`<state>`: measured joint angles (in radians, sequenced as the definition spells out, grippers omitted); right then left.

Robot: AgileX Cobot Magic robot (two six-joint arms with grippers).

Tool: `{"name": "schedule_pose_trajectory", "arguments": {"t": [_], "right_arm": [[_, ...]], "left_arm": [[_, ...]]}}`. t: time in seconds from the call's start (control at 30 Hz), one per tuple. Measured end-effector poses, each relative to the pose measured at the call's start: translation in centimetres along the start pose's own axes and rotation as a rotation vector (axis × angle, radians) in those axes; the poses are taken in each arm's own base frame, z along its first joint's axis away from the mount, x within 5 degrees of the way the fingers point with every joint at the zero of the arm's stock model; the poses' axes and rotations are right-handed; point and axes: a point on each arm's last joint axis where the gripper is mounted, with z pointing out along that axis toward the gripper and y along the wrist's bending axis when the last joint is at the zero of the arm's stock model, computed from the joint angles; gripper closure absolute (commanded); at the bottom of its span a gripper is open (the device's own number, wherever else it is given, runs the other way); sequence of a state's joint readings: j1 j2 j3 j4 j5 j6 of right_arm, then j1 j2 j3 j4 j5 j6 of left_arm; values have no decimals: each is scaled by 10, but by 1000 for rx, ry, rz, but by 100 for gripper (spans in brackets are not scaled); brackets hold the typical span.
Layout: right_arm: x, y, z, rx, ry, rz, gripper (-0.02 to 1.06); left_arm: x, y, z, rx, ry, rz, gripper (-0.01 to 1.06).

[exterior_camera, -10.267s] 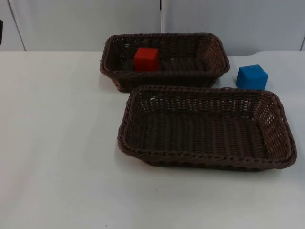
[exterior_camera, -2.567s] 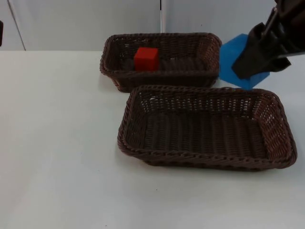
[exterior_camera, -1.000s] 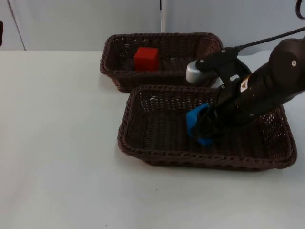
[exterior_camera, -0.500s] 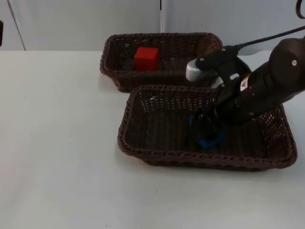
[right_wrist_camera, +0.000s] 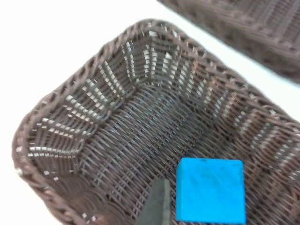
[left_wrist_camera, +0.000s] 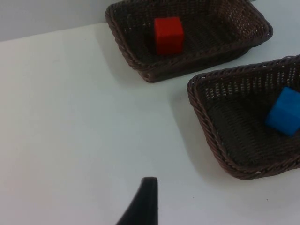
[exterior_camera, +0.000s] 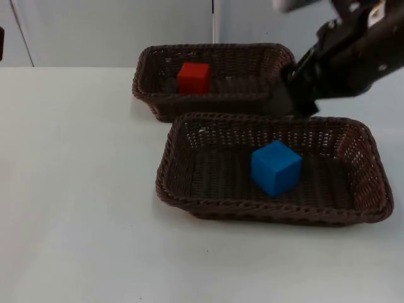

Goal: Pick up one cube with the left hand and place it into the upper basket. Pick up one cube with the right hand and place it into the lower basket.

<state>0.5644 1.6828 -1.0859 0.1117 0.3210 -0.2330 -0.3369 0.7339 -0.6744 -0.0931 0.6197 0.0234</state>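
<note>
Cubes: one blue cube (exterior_camera: 276, 167) in lower basket (exterior_camera: 189, 201), one red cube (exterior_camera: 193, 78) in upper basket (exterior_camera: 146, 95); right end effector (exterior_camera: 291, 101) state unclear.

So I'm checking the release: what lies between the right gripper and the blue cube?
In the top view, only the lower basket's far rim and bare woven floor separate the right gripper from the blue cube.

Top view: a fixed camera looks down and forward across the white table (exterior_camera: 76, 189) to the grey partition wall (exterior_camera: 113, 28), from well back.
Left wrist view: from the left arm, set back, looking over the table at the upper basket (left_wrist_camera: 126, 44) and the lower basket (left_wrist_camera: 199, 105).
Right wrist view: close above the lower basket.
Shared: all three views take in the lower basket holding the blue cube (exterior_camera: 276, 167).
</note>
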Motion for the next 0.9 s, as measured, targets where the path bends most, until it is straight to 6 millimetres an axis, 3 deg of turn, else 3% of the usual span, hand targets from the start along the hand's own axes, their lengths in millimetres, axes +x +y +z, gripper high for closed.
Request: {"name": "schedule_pose_trajectory", "arguments": {"t": [0.23,0.9], "right_arm": [[-11,1,-46,-4,-44,-5,31],[-19,4,-120,-2,-150,-6,31]], "left_arm": [[0,0,0,0,0,0,18],[0,0,-2,0,-6,0,18]]}}
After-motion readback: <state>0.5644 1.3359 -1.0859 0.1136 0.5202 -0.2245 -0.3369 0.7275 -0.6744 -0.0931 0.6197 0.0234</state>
